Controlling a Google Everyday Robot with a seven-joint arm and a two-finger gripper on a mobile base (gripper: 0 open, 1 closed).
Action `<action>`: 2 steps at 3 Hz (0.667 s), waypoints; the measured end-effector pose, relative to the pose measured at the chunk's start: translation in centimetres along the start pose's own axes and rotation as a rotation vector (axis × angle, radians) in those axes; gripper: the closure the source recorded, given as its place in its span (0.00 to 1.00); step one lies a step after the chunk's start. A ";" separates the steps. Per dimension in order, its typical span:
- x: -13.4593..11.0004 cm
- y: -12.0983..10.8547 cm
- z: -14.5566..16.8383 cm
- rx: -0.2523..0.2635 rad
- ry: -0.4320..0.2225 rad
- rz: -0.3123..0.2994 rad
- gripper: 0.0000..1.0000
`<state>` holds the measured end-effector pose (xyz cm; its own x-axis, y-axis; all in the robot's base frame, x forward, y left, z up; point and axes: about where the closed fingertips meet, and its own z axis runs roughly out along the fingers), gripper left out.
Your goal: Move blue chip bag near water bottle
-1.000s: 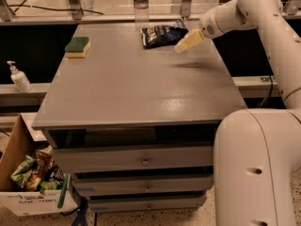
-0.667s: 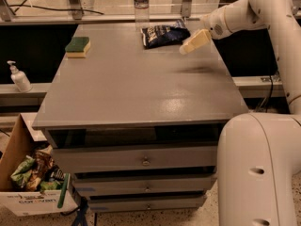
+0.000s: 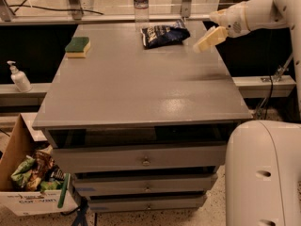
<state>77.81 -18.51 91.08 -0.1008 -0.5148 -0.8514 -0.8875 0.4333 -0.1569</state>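
Observation:
The blue chip bag [image 3: 164, 34] lies flat near the far edge of the grey table [image 3: 141, 88], dark navy with white lettering. The water bottle [image 3: 140, 1] stands upright at the far edge, just behind and left of the bag. My gripper [image 3: 203, 41] hangs above the table's right far corner, to the right of the bag and apart from it, holding nothing.
A green and yellow sponge [image 3: 77, 47] lies at the far left of the table. A white pump-top bottle [image 3: 19, 77] stands on a ledge to the left. A cardboard box of snack bags [image 3: 33, 178] sits on the floor at left. Drawers [image 3: 141, 160] are below the tabletop.
My gripper has drawn back to the right, away from the chip bag. The bag and bottle have not moved.

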 end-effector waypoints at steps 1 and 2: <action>-0.2 -0.4 -2.8 0.028 -0.022 -0.017 0.00; -0.2 -0.4 -2.8 0.028 -0.022 -0.017 0.00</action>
